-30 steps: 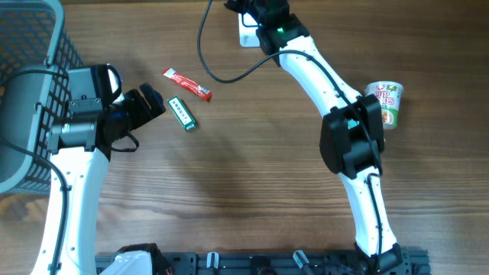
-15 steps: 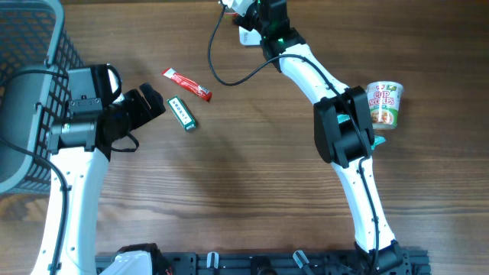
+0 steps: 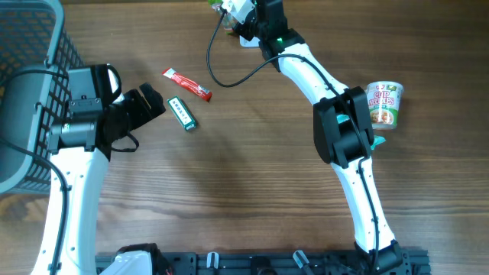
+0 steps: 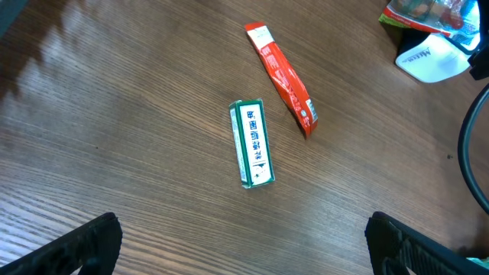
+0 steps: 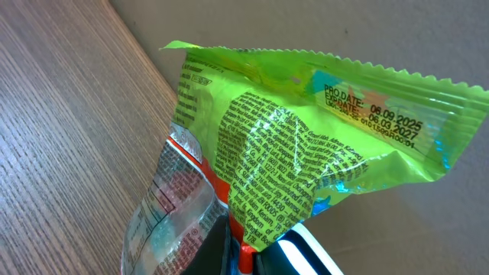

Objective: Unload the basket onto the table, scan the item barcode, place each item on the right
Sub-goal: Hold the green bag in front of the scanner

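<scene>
Wooden table (image 3: 244, 176) lies beneath us; our right gripper (image 5: 243, 256) pinches a lime-green crinkly plastic snack packet (image 5: 306, 145) (date stamp showing), our left gripper (image 4: 244, 248) gapes wide.

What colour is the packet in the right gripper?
The packet is lime green with black print, clear and red lower down; clearest in right wrist view.

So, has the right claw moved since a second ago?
Yes. The right claw, shut on the green packet, moved down, closer to the table.
</scene>
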